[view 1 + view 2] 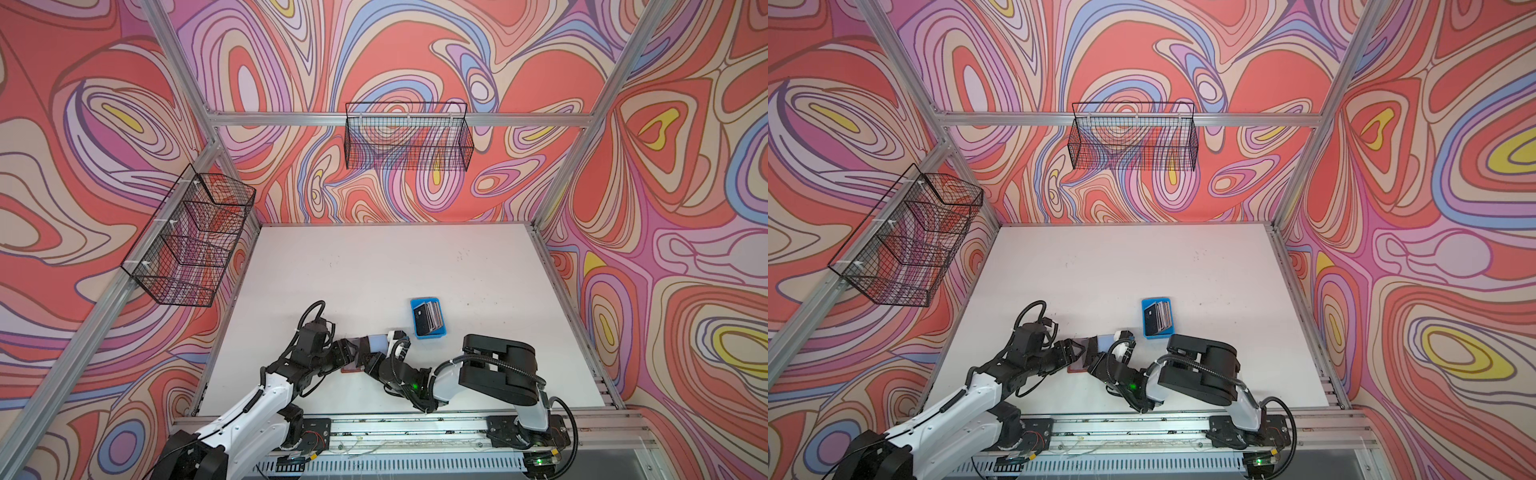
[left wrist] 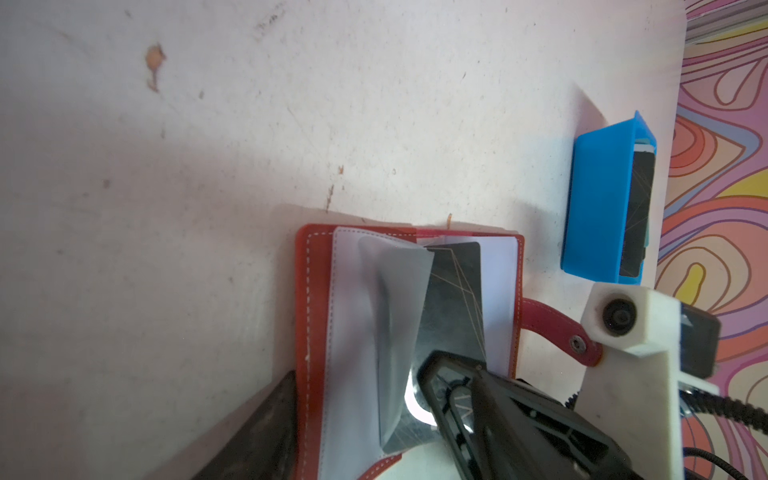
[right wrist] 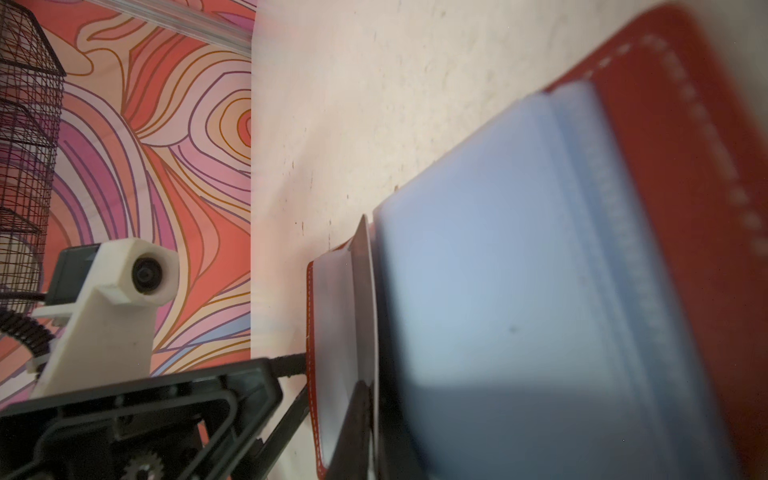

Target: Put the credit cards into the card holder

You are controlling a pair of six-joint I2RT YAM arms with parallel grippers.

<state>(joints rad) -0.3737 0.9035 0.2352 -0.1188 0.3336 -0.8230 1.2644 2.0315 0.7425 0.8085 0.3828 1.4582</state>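
The red-brown card holder [image 2: 316, 299] lies open on the white table, its snap tab [image 2: 552, 328] sticking out to one side. A black credit card [image 2: 457, 291] with thin gold lines sits partly under a lifted clear sleeve [image 2: 399, 299]. My right gripper [image 2: 436, 370] is shut on that card's near end; the right wrist view shows the card edge-on [image 3: 365, 291]. My left gripper [image 1: 347, 349] is open, one of its fingers [image 2: 270, 424] against the holder's outer cover edge. The other credit cards [image 1: 428, 318] stand in the blue tray [image 1: 432, 334].
The blue tray [image 1: 1158, 336] stands just beyond and right of the holder, close to the right arm. Two black wire baskets [image 1: 409, 137] [image 1: 187, 237] hang on the back and left walls. Both arms crowd the table's near edge around the holder.
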